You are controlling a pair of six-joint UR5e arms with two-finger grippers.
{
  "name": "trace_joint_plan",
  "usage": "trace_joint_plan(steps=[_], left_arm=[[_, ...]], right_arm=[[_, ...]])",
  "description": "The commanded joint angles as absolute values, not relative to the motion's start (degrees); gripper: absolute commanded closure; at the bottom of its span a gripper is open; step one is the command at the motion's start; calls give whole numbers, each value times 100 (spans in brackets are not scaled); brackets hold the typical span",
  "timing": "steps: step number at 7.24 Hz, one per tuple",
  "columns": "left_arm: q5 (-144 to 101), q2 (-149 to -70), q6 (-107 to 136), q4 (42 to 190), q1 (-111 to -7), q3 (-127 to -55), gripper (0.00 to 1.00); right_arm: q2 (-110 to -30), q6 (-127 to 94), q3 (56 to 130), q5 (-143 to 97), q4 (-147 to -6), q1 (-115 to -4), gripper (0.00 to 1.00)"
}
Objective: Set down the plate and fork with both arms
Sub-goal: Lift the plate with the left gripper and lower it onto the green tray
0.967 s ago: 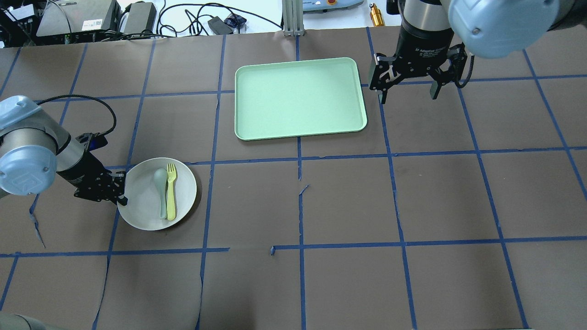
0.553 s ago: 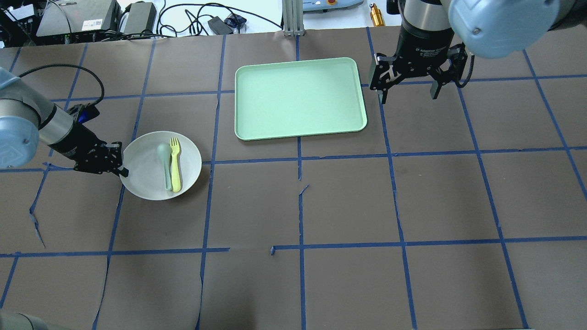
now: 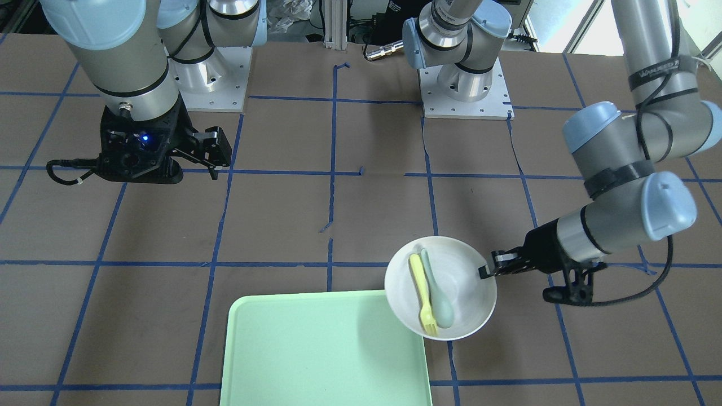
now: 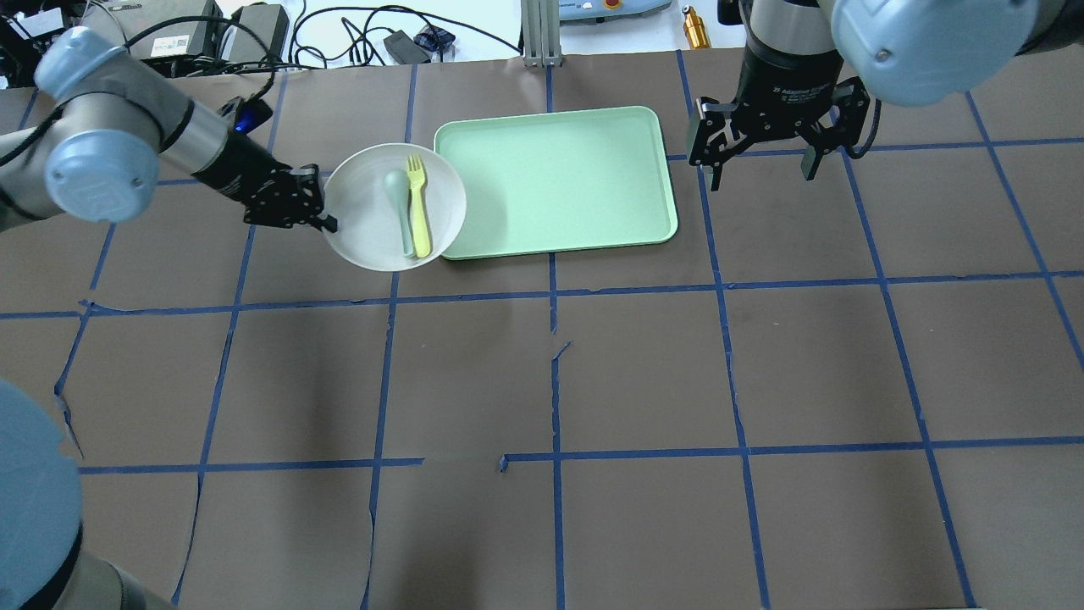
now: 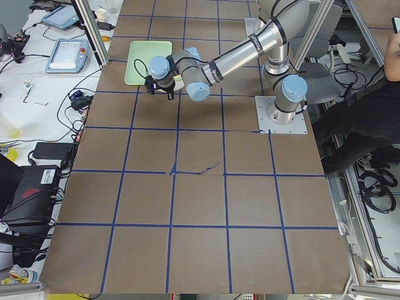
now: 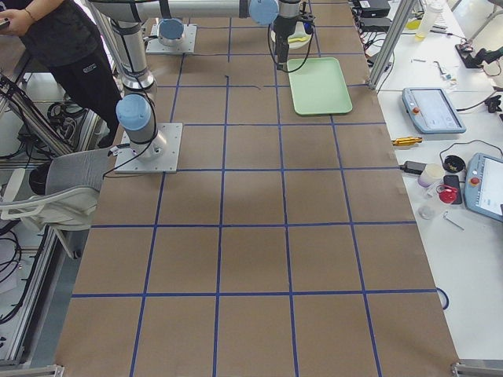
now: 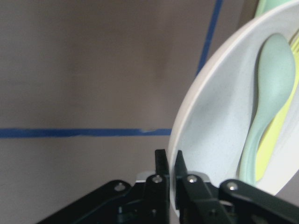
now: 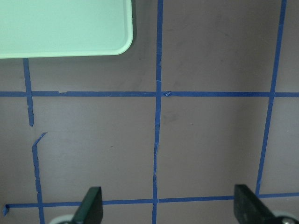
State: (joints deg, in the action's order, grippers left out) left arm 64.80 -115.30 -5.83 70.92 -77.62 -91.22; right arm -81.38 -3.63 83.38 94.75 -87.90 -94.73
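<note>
My left gripper (image 4: 326,222) is shut on the left rim of the off-white plate (image 4: 364,216) and holds it in the air. The plate's right edge overlaps the left edge of the mint-green tray (image 4: 559,178). The pale-yellow fork (image 4: 417,206) lies on the plate beside a grey-green spoon (image 4: 398,207). In the left wrist view the fingers (image 7: 161,170) clamp the plate's rim (image 7: 210,130). The front view shows the plate (image 3: 468,282), the fork (image 3: 423,296) and the left gripper (image 3: 484,270). My right gripper (image 4: 760,176) is open and empty, hovering right of the tray.
The tray (image 3: 321,349) is empty. Brown paper with blue tape lines covers the table (image 4: 644,364). Cables and boxes (image 4: 169,34) lie past the far edge. The right wrist view shows the tray's corner (image 8: 60,23) and bare paper.
My left arm has carried the plate, with fork and spoon, away from the robot and rightward, up to the tray's left edge. The right gripper has stayed in place, open.
</note>
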Motion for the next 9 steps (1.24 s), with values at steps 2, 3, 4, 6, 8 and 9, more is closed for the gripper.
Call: trace_joint_plan(steps=[2,3,4,6,8,9], left_arm=[[6319,-13126,-246,6970,-8778,-7404,100],[6311,-13392,-203,6970,-9006,-7148,100],[6311,-13525,-150,6970,-9139,-7119,100],[6311,-13622,-202,6900,-9202,-7102,100],[6302,-13763,-237,6541,-9263,-7084,100],[6319,-13755,-133,6522,-9298,-7084,30]], right_arm=[[-8130,-369,8350,9466,-8798,-9466,0],[-8130,-352,8350,9466,-8798,-9457,0],[-8130,-352,8341,9448,-8807,-9457,0],[-8130,-369,8350,9440,-8807,-9457,0],[-8130,-360,8350,9422,-8807,-9457,0],[-8130,-404,8341,9404,-8807,-9457,0]])
